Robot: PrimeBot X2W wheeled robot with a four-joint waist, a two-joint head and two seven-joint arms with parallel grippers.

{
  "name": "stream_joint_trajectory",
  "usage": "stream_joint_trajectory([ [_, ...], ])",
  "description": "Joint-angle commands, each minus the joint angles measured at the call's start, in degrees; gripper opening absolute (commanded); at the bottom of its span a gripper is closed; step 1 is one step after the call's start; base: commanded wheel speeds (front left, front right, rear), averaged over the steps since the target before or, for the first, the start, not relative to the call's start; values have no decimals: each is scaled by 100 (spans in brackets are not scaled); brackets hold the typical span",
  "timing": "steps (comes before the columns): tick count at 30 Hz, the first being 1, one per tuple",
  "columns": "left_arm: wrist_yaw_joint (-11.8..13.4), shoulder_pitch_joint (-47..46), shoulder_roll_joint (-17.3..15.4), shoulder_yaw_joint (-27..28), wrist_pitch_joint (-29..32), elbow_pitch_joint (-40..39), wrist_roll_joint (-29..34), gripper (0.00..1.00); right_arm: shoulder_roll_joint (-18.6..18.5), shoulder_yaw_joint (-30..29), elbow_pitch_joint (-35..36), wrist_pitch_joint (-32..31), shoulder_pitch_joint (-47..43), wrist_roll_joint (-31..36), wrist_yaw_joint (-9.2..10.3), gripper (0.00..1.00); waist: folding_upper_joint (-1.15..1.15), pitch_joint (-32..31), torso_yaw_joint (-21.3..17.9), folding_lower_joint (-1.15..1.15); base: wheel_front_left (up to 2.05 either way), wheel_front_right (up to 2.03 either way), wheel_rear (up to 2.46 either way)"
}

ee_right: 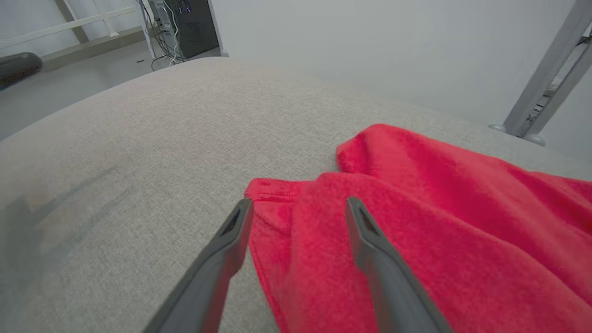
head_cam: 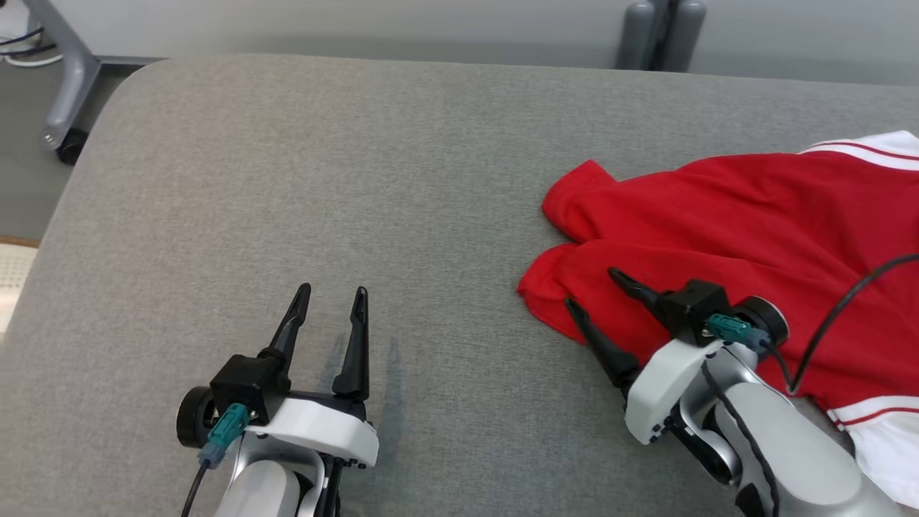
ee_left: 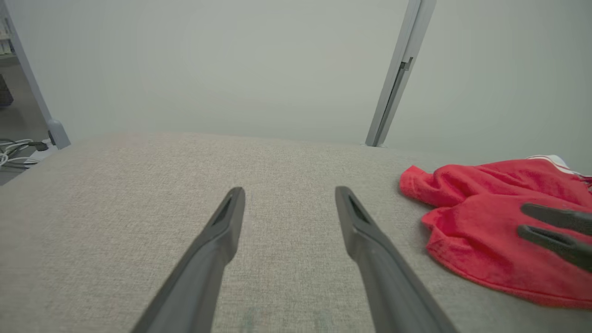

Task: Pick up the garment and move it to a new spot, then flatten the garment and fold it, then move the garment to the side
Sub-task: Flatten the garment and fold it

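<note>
Right claw (head_cam: 589, 287) spread wide, nothing in it, fingers angled toward the far left, and it's parked right at the near-left corner of the garment (head_cam: 718, 215). Both fingertips are over red cloth. From the right wrist view, the hem lobe sits squarely between the 2 fingers, though whether the tips touch the cloth is hard to call.

Outward from there, the garment is a rumpled red heap with white striped trim. It lies on the right side of the desk, with 2 soft lobes pointing left and its bulk running off to the right, so the long axis looks roughly left to right.

Over to the left claw (head_cam: 333, 289), also spread and empty, hanging above bare desk and well apart from the cloth. In the left wrist view the garment (ee_left: 471, 222) lies off to its right.

So the right arm is clearly the nearer one, and the pick looks like its job. The open desk is all to the left, and a pinch on that corner would likely trail the rest of the cloth behind it
</note>
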State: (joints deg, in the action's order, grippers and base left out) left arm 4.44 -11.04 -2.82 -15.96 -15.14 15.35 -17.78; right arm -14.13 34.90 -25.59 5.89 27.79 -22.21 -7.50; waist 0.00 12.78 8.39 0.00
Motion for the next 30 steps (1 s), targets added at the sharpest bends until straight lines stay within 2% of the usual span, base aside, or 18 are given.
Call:
stream_joint_trajectory([
  [1, 35, -106, -17, -20, 1, -30, -44, 100, 17, 92, -163, 71, 145, -52, 2, 100, 0, 89, 254, 0, 0, 0, 0],
  [9, 130, -113, -20, -111, 1, -100, -199, 100, 158, 860, -1476, 185, 910, 5, 2, 100, 0, 142, 779, 0, 0, 0, 0],
  [14, 178, -22, -17, -109, 1, -134, -258, 100, 241, 953, -2275, 63, 1209, 339, 2, 100, 0, 135, 879, 0, 0, 0, 0],
  [15, 179, -22, -18, -114, 1, -140, -268, 100, 273, 976, -2379, 38, 1234, 391, 2, 89, 0, 140, 884, 0, 0, 0, 0],
  [16, 192, -23, -18, -119, 1, -145, -278, 100, 306, 997, -2482, 23, 1256, 435, 2, 72, 0, 143, 886, 0, 0, 0, 0],
  [17, 202, -24, -20, -121, 1, -149, -287, 100, 332, 1022, -2567, 10, 1281, 473, 2, 47, 0, 148, 885, 0, 0, 0, 0],
  [19, 210, -39, -18, -123, 1, -160, -292, 100, 396, 1073, -2721, 8, 1334, 541, 2, 33, 0, 156, 876, 0, 0, 0, 0],
  [20, 214, -50, -19, -122, 1, -165, -298, 100, 420, 1097, -2778, 25, 1356, 571, 2, 18, 0, 159, 871, 0, 0, 0, 0],
  [21, 216, -60, -19, -125, 1, -167, -302, 100, 457, 1113, -2834, 41, 1389, 596, 2, 0, 0, 160, 865, 0, 0, 0, 0],
  [25, 215, -61, -20, -125, 1, -161, -299, 100, 633, 1130, -2883, 274, 1524, 596, 2, 0, 0, 146, 836, 0, 0, 0, 0],
  [30, 190, -42, -20, -120, 1, -116, -257, 100, 868, 1288, -2727, 449, 1560, 260, 1, 0, 0, 103, 820, 0, 0, 0, 0],
])
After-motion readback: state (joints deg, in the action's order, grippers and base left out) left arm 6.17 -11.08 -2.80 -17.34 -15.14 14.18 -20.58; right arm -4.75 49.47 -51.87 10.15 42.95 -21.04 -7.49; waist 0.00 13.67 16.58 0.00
